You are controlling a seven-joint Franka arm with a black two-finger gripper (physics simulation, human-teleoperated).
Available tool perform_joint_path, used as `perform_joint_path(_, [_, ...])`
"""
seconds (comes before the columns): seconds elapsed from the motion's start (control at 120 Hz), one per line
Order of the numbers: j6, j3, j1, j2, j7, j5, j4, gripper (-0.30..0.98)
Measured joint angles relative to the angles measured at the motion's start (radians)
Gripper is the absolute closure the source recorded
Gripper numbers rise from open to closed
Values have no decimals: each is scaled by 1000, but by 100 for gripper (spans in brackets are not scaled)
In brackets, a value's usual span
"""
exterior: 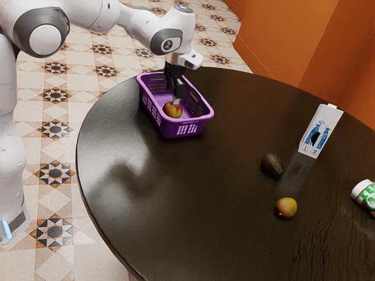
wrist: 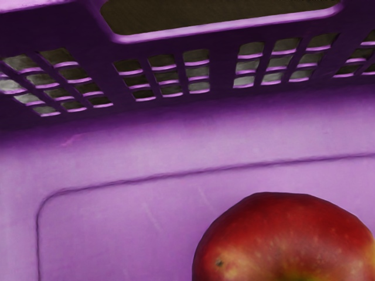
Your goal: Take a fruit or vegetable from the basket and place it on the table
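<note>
1. Red-and-yellow fruit: located inside the purple basket, on its floor, below the gripper.
2. Surface: round, dark wood-grain table with a glossy finish. Basket sits near the table's edge, its walls slotted.
3. Other items on the table, toward the exterior view's right: dark oval avocado; yellow-and-red fruit, near the avocado; white-and-blue carton; white-capped container with a green-and-red label.
4. Room: pale floor tiled with star patterns; orange wall behind the table.
5. Tool: black gripper reaches down into the basket, directly above the fruit. From where I stand, I cannot tell its opening, nor whether it touches or grips the fruit.
</note>
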Motion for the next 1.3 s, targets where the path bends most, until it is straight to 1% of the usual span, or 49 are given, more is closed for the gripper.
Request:
perform_joint_path(0.4, [39, -2, -69, 2, 37, -34, -39, 0])
perform_joint_path(0.767, [64, -1, -28, 14, 61, -63, -64, 0])
perform_joint_path(1.067, [76, -2, -46, 21, 73, -68, -73, 0])
perform_joint_path(1.3, [79, -2, -36, 22, 79, -73, -92, 0])
